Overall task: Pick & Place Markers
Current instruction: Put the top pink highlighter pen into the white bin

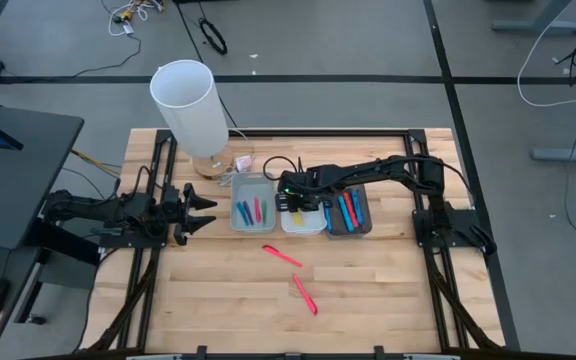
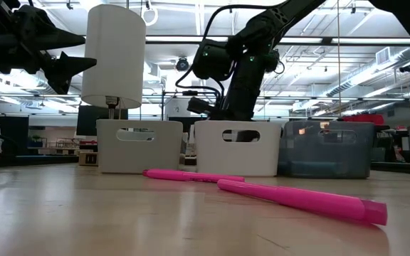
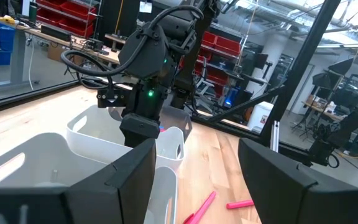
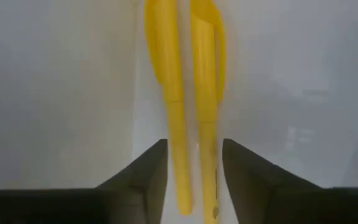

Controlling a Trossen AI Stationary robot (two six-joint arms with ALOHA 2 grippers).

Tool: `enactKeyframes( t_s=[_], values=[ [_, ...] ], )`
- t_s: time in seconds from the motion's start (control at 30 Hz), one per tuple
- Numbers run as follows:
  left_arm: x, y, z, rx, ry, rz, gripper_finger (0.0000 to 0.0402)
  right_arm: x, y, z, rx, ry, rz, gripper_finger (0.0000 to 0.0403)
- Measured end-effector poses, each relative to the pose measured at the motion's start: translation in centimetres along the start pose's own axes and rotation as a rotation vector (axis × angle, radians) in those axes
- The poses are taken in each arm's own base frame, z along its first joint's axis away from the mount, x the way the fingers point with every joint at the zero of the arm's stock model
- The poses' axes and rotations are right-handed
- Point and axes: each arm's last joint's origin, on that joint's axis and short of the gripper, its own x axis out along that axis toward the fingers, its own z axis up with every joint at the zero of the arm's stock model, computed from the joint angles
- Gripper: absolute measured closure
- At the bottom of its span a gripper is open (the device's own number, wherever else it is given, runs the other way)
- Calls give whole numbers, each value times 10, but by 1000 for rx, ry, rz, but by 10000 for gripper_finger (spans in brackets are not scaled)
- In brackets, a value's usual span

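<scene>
markers are being sorted into three bins at the back of the wooden table (image 1: 218, 290). right gripper (image 4: 191, 180) is low inside the middle white plastic bin (image 1: 303, 222), fingers parted a little around two yellow markers (image 4: 188, 93) that lie side by side on the bin floor; whether one is yet free of the fingers i cannot tell. to do this step well, open fully and lift straight up so nothing is dragged out. two pink markers (image 1: 293, 275) lie on the table in front of the bins. left gripper (image 1: 200, 209) waits part open beside the left white bin (image 1: 252, 183).
</scene>
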Motion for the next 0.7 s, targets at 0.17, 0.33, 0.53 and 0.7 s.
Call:
enactKeyframes(
  t_s=[0.17,0.33,0.53,0.7],
  values=[
    [0,0,0,0,0,0,168,0,0,0,0,0,0,221],
    [0,0,0,0,0,0,168,0,0,0,0,0,0,212],
    [0,0,0,0,0,0,168,-19,6,1,-69,3,-8,211],
    [0,0,0,0,0,0,168,-44,14,3,-147,7,-18,211]
  ],
)
